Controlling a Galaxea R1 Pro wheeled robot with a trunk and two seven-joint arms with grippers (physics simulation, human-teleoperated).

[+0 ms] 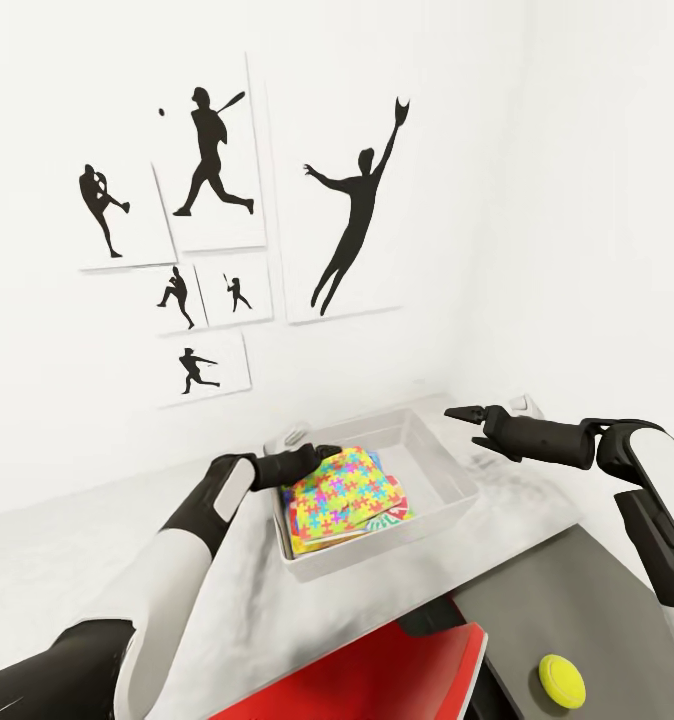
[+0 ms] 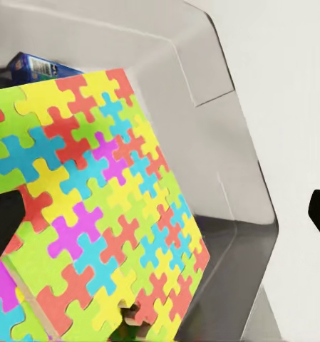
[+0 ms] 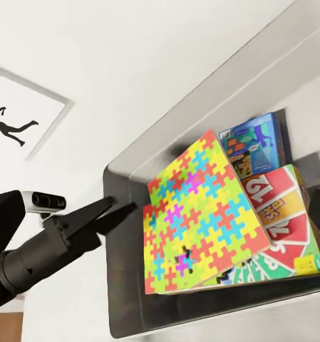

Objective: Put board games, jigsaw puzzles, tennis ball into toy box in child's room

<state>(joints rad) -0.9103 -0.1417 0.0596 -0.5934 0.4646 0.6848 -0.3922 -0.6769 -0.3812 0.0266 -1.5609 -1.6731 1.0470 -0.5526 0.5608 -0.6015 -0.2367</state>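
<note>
Jigsaw puzzle (image 1: pixel 345 496) tilted in toy box (image 1: pixel 447 470) on table (image 1: pixel 97 560), propped over red-green board game (image 3: pixel 288 231) and blue board game (image 3: pixel 254 144). Left gripper (image 1: pixel 329 455) at puzzle's edge; grip state cannot be told. Right gripper (image 1: pixel 465 411) spread, held beyond box's far corner. Tennis ball (image 1: pixel 561 681) seen on grey surface (image 1: pixel 577 600), near red chair (image 1: pixel 377 680).

toy box (image 1: pixel 439 447) half beside the right gripper (image 1: pixel 477 411) bare, other half blocked by tilted jigsaw puzzle (image 1: pixel 343 493)
</note>
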